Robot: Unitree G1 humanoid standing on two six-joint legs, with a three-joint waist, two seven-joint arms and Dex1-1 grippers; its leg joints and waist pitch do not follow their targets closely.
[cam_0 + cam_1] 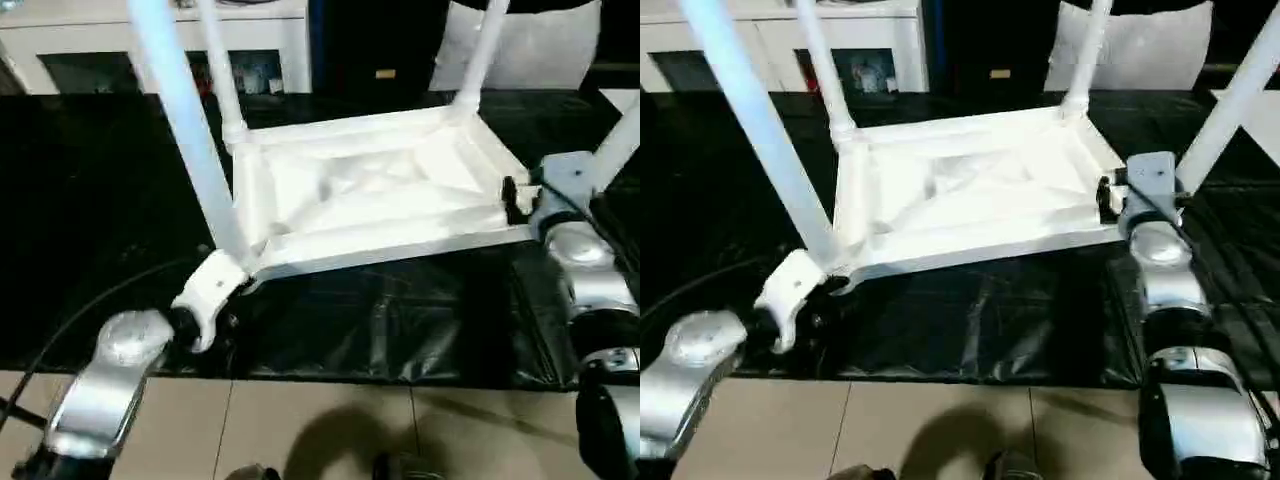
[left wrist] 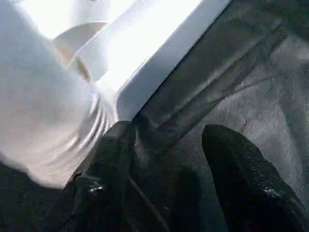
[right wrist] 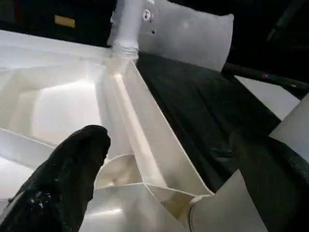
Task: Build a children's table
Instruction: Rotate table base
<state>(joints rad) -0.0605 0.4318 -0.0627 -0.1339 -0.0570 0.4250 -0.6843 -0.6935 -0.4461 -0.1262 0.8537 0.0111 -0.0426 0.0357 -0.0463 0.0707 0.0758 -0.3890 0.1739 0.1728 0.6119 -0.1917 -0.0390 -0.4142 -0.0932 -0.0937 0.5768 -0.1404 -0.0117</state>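
Note:
The children's table lies upside down on black sheeting, its white top (image 1: 370,190) showing the ribbed underside. Four white legs stand up from the corners: near-left (image 1: 190,130), far-left (image 1: 222,80), far-right (image 1: 480,55) and near-right (image 1: 1230,100). My left gripper (image 1: 215,325) is low at the near-left corner. It is open, the leg (image 2: 43,106) lies against the outside of one black finger (image 2: 108,159), and only sheeting shows between the fingers. My right gripper (image 1: 1110,200) is wide open at the near-right corner, with one finger (image 3: 63,183) over the top's inside and the leg's collar (image 3: 227,208) between the fingers.
Black sheeting (image 1: 400,320) covers the work surface, ending at a tan floor strip (image 1: 300,420) in front. A white cabinet (image 1: 150,40) stands at the back left and a white cushion-like thing (image 1: 530,45) at the back right. Cables trail by my left forearm (image 1: 70,320).

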